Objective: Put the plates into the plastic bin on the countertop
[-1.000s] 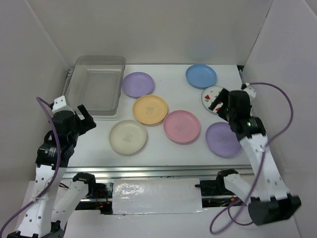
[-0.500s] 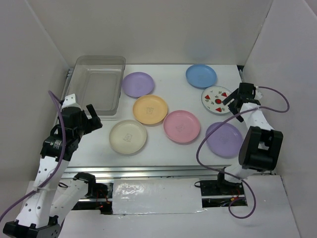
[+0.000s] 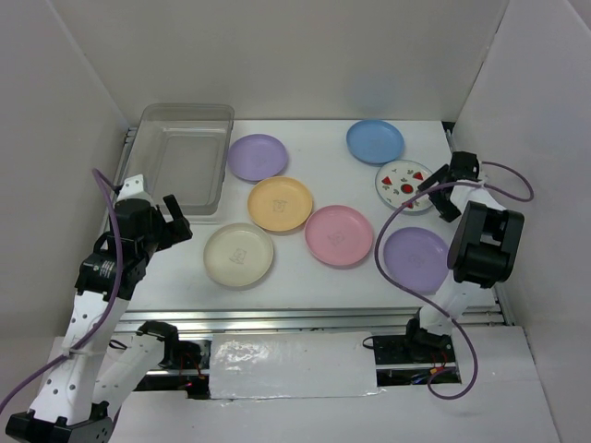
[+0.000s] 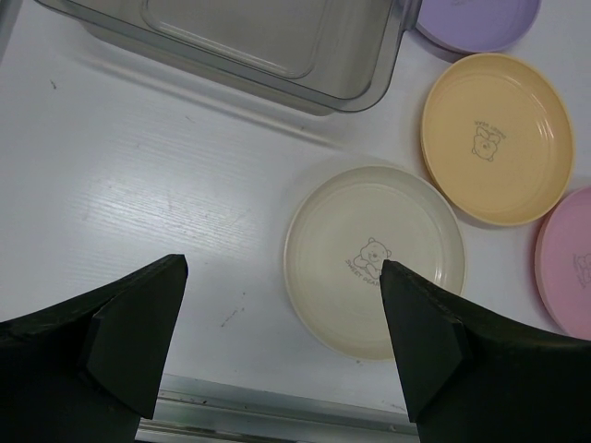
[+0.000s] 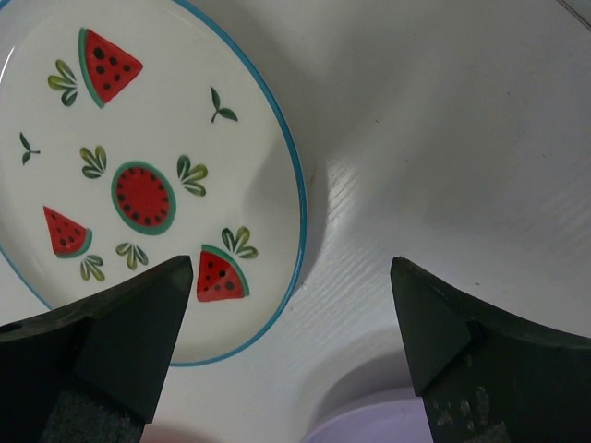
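Countertop [image 3: 309,277]: right wrist view alone reveals blue rim on watermelon plate [image 5: 138,185].

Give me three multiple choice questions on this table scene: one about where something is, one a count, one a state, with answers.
1. Where on the countertop does the plastic bin stand?
A) far left corner
B) far right corner
C) near middle

2. How many plates lie outside the bin?
A) five
B) seven
C) nine

3. The right end effector is:
A) open
B) shut on a plate
C) shut on the bin's rim

Answers:
1 A, the top view shows it by the far left walls.
2 B, seven lie on the white surface, none inside.
3 A, it gapes wide over the rim of the watermelon-print plate.
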`<state>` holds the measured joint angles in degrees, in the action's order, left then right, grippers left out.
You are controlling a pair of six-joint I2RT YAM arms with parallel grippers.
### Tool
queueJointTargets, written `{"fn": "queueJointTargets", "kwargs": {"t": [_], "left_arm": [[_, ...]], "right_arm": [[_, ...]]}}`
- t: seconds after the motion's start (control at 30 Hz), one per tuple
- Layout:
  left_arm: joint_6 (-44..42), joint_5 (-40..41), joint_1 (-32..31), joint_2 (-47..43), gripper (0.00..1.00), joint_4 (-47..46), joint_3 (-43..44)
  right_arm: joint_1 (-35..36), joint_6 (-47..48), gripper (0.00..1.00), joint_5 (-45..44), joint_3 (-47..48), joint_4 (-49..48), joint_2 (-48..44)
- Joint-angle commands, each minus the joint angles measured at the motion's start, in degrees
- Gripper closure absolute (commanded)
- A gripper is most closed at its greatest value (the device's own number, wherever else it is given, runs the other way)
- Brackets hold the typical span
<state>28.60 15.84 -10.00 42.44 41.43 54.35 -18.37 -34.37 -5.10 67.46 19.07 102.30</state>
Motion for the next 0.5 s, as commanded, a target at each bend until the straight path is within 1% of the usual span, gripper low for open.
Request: {"fn": "queueJointTargets", "kwargs": {"t": [0.0, 0.07, 0.13, 0.2, 0.23, 0.4, 0.47], "left_arm": [[-1.2, -0.9, -0.2, -0.7, 0.01, -3.1, 0.2], [-1.3, -1.2, -0.3, -0.3, 0.01, -3.1, 0.3], [-1.2, -1.1, -0.2, 0.0, 0.01, -2.9, 0.4], [-1.1, -0.8, -0.2, -0.1, 0.01, -2.8, 0.5], [-1.2, -0.8, -0.2, -0.2, 0.01, -2.9, 0.4], [-1.0, -0.7, -0.2, -0.2, 0.01, -2.8, 0.3], [-1.1, -0.8, -0.3, 0.1, 0.01, -2.8, 0.4]], "right_arm": [[-0.7, 1.1, 0.05, 0.1, 3.5, -2.2, 1.8], [-0.8, 1.3, 0.07, 0.4, 5.0, -1.1, 3.0], [-0.9, 1.8, 0.13, 0.4, 7.1, 1.0, 4.9], [-0.9, 1.8, 0.14, 0.9, 9.0, 3.2, 7.3], [-0.8, 2.1, 0.21, 1.6, 11.3, 5.4, 9.0], [-0.8, 1.8, 0.22, 1.2, 16.7, 11.2, 11.8], [-0.9, 1.7, 0.25, 1.6, 17.0, 12.4, 12.6]]}}
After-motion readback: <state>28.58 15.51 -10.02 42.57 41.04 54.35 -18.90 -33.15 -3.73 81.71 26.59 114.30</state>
